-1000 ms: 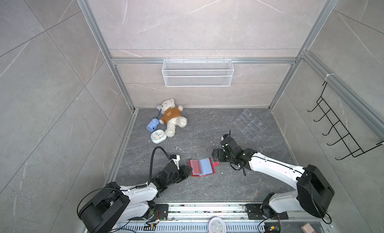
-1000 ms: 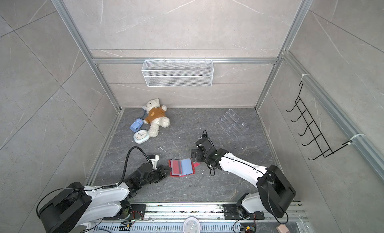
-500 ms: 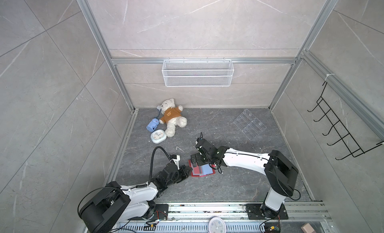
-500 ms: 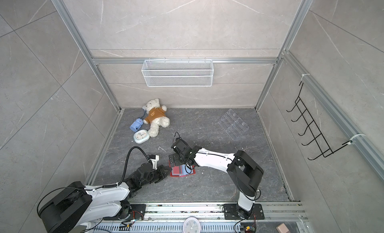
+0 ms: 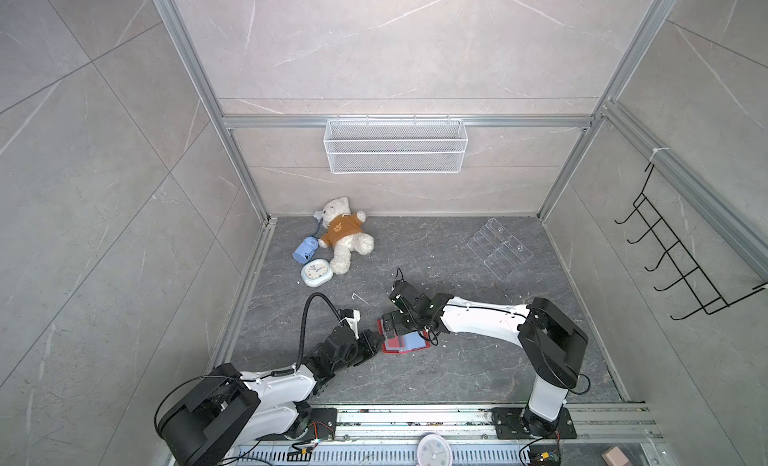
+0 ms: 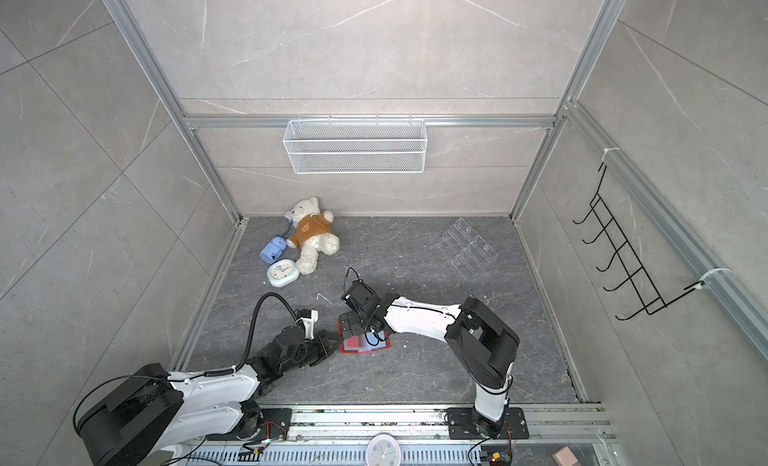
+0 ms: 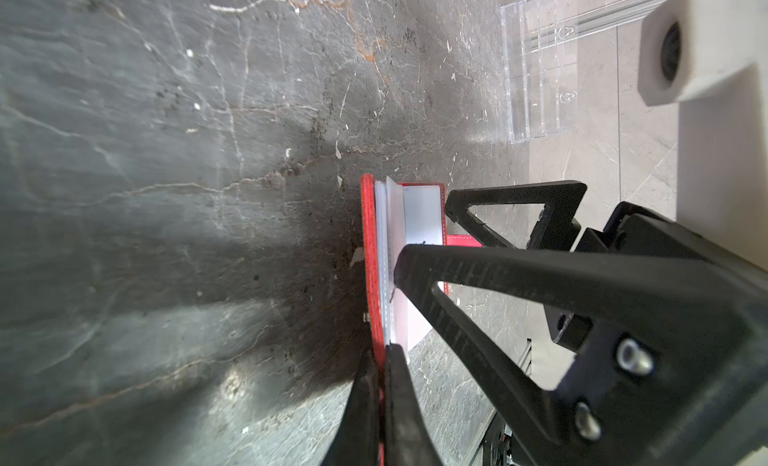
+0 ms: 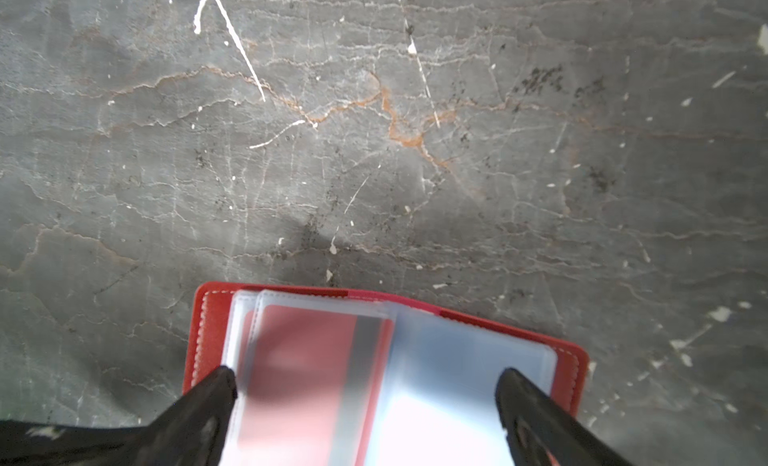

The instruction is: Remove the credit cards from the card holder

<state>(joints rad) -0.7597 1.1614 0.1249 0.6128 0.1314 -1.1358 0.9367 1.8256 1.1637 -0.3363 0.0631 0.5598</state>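
The red card holder [image 5: 409, 346] [image 6: 368, 347] lies open on the grey floor, its pale blue sleeves facing up. My left gripper [image 5: 376, 339] [image 6: 332, 341] [image 7: 380, 355] is shut on the edge of its red cover [image 7: 370, 251]. My right gripper [image 5: 392, 324] [image 6: 351, 324] [image 8: 365, 380] hovers open just over the sleeves, one finger near each side of the pages. A credit card [image 8: 307, 360], reddish with a grey stripe and blurred, shows through one sleeve. The right fingers [image 7: 498, 206] stand wide apart above the white pages [image 7: 422, 218].
A teddy bear [image 5: 345, 235], a blue toy [image 5: 305, 250] and a small clock [image 5: 316, 272] lie at the back left. A clear acrylic rack [image 5: 498, 249] lies at the back right. A wire basket [image 5: 395, 152] and black hooks [image 5: 681, 268] hang on the walls.
My right arm has swung left from beside the holder to over its pages, its jaws open throughout. My left gripper has stayed shut on the cover.
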